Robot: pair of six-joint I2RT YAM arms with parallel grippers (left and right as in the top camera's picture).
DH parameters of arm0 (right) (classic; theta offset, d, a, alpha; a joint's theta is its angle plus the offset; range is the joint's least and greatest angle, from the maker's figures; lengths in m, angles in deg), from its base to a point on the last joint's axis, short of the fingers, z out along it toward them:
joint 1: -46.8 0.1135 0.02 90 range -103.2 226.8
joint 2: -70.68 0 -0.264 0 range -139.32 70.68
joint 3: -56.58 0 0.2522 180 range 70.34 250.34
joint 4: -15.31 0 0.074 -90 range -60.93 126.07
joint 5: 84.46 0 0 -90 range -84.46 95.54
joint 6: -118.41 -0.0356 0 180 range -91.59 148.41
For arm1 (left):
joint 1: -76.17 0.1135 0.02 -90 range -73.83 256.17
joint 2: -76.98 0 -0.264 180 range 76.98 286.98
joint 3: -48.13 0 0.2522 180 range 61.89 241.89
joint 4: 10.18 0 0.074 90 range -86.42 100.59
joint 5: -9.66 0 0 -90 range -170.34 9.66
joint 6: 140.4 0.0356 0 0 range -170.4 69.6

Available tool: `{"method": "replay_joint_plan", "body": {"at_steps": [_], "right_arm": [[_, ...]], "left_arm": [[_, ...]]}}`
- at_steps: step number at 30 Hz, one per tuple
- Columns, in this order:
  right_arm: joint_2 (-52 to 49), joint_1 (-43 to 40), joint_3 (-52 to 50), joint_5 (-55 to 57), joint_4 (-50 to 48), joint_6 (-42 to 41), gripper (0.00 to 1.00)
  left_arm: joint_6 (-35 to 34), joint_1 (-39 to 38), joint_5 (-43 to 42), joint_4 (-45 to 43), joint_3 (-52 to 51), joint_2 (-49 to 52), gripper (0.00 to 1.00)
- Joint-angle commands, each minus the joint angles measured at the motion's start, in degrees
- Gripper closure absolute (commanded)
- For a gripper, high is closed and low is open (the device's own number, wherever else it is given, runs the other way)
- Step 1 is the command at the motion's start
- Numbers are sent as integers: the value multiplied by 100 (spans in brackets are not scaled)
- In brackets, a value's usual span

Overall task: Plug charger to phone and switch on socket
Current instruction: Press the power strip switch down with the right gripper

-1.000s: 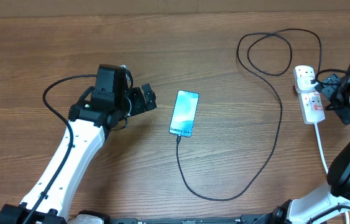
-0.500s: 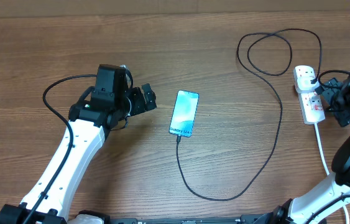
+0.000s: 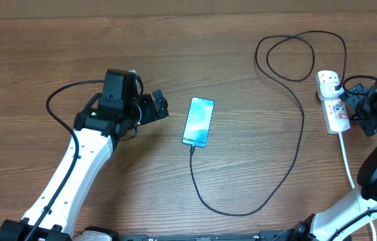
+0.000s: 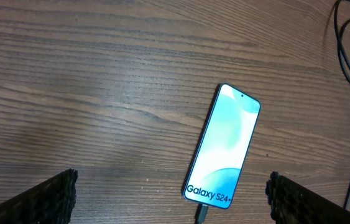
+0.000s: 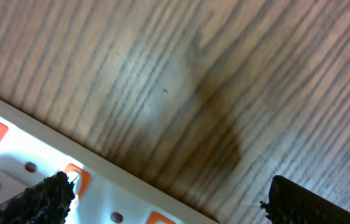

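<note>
The phone (image 3: 198,121) lies face up mid-table, its blue screen reading "Galaxy S24+" in the left wrist view (image 4: 224,149). The black charger cable (image 3: 288,157) is plugged into the phone's near end, loops right and runs up to a white plug (image 3: 336,85) in the white socket strip (image 3: 332,100). My left gripper (image 3: 161,106) is open and empty, just left of the phone, its fingertips showing in the left wrist view (image 4: 171,199). My right gripper (image 3: 357,107) is open right beside the strip; its wrist view shows the strip's edge with orange-red switches (image 5: 38,168).
The strip's thick white cord (image 3: 346,157) runs toward the near right edge. A black arm cable (image 3: 64,100) loops left of the left arm. The charger cable coils at the far right (image 3: 295,57).
The right gripper lowered slightly beside the strip between the earliest frame and now. The left arm, phone and cable have not moved.
</note>
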Motion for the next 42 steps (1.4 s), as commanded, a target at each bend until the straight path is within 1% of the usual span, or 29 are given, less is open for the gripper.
{"method": "replay_joint_plan", "body": {"at_steps": [1, 13, 21, 28, 36, 42], "right_arm": [[-9, 26, 2, -31, -138, 50, 0], [-116, 22, 2, -35, -87, 48, 0], [-275, 22, 2, -417, -70, 50, 0], [-275, 26, 2, -439, -83, 197, 0], [-275, 33, 2, -487, 260, 195, 0], [-275, 33, 2, -739, 315, 197, 0]], "left_arm": [[111, 33, 72, -7, 50, -98, 0], [111, 33, 72, -7, 50, -98, 0], [111, 33, 72, -7, 50, -98, 0], [111, 33, 72, -7, 50, -98, 0], [111, 33, 70, -7, 50, -98, 0], [111, 33, 72, -9, 50, -98, 1]]}}
